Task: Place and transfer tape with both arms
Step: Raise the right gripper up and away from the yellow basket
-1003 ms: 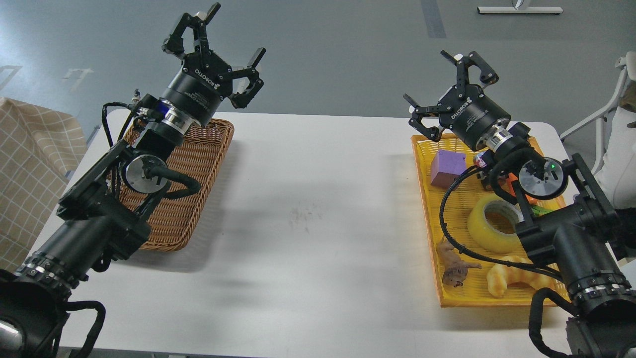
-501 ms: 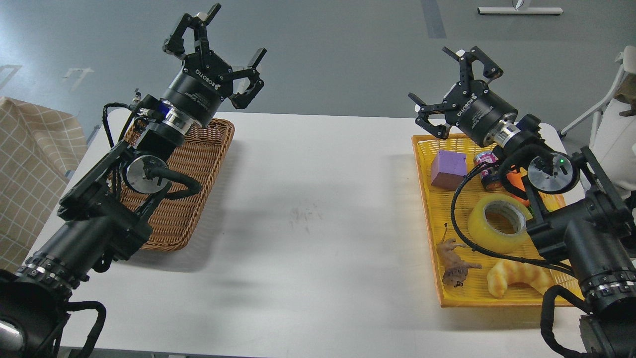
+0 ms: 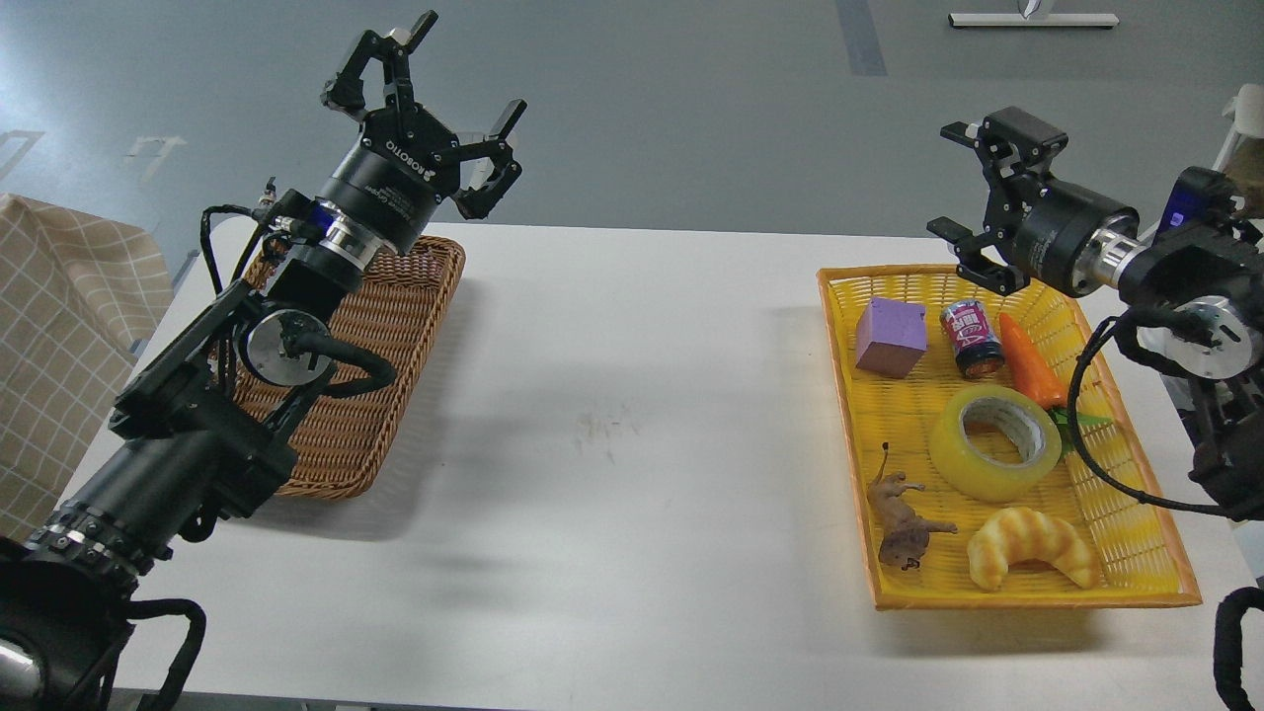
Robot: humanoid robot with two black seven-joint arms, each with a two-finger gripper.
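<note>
The tape [image 3: 993, 443], a translucent yellow roll with a grey-white core, lies flat in the yellow basket [image 3: 1136, 553] on the right of the table. My right gripper [image 3: 973, 188] is open and empty, raised above the basket's far edge, well behind the tape. My left gripper [image 3: 439, 84] is open and empty, held high above the far end of the brown wicker basket [image 3: 395, 326] on the left.
The yellow basket also holds a purple block [image 3: 892, 337], a small can [image 3: 972, 339], a toy carrot [image 3: 1030, 363], a toy animal [image 3: 904, 523] and a croissant toy [image 3: 1032, 548]. A white table [image 3: 612, 444] lies between the baskets. A checked cloth [image 3: 59, 336] is at the left.
My right arm has swung to the right and back, uncovering the tape, can and carrot. Its gripper stays open. The left arm has hardly moved.
</note>
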